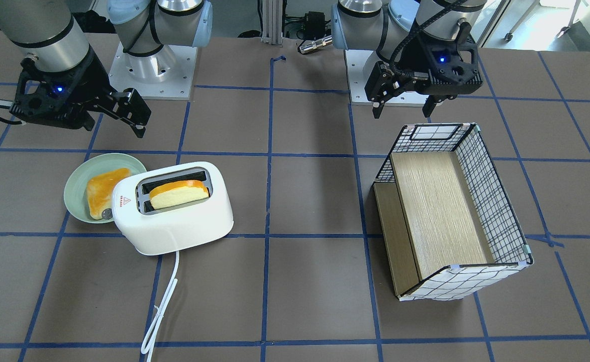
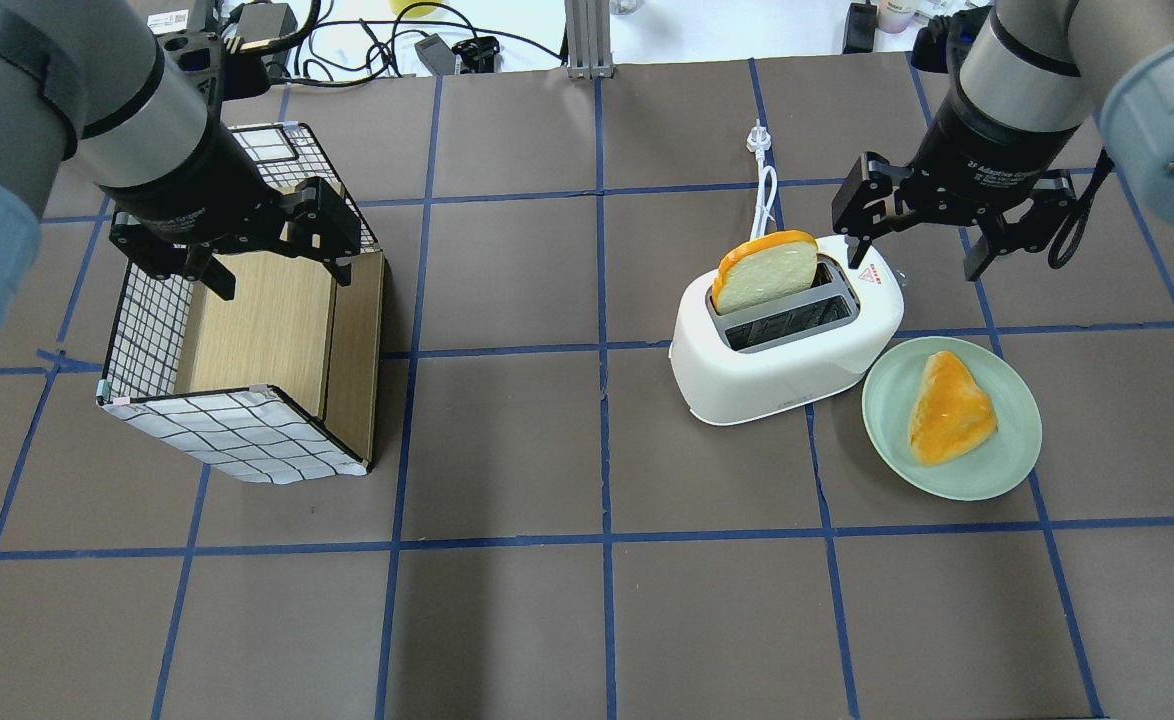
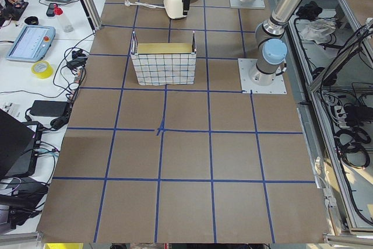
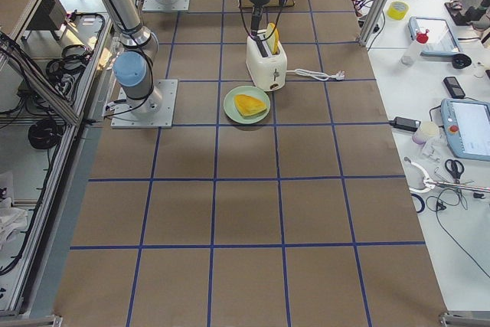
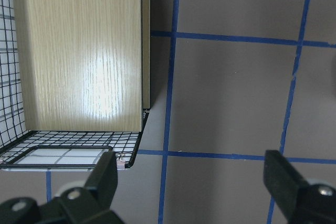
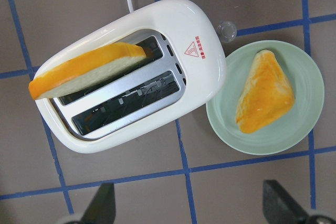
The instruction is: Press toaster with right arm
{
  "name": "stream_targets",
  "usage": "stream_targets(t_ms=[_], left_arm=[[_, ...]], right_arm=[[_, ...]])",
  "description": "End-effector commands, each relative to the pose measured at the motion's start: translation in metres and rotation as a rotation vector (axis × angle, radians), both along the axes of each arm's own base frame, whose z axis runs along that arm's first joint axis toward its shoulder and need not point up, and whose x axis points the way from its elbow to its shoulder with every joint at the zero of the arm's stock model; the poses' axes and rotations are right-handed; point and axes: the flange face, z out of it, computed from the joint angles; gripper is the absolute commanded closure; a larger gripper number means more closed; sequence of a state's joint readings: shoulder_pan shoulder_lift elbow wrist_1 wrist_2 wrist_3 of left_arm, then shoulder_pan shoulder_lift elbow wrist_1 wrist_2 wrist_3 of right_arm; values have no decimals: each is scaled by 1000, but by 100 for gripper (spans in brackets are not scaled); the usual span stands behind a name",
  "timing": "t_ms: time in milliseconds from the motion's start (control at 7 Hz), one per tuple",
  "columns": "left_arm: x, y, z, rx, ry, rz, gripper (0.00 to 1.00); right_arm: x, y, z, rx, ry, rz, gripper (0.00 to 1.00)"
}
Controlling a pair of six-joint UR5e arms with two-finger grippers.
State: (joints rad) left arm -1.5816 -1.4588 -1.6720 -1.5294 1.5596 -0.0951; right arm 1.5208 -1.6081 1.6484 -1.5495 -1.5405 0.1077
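Observation:
The white toaster (image 2: 787,370) stands right of the table's middle, with a slice of bread (image 2: 767,270) sticking up out of one slot; the other slot is empty. It also shows in the front view (image 1: 174,226) and the right wrist view (image 6: 199,72). Its grey knob (image 6: 227,29) faces the plate. My right gripper (image 2: 915,262) hangs open and empty in the air above the toaster's knob end, not touching it. My left gripper (image 2: 282,283) is open and empty above the checked box (image 2: 237,440).
A pale green plate (image 2: 952,480) with a triangular piece of toast (image 2: 950,408) sits against the toaster's knob end. The toaster's white cord (image 2: 765,185) runs away toward the far edge. The checked wood-lined box (image 1: 456,289) lies on its side on the left.

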Motion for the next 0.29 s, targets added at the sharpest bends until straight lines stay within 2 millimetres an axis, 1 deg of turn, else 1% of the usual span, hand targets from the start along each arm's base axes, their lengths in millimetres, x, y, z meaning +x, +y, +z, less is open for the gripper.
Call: stream_targets(t_ms=[0, 143], left_arm=[[0, 0, 1, -2, 0, 0, 0], [0, 0, 0, 0, -1, 0, 0]], right_arm=[[5, 2, 0, 3, 1, 10, 0], [5, 2, 0, 3, 3, 11, 0]])
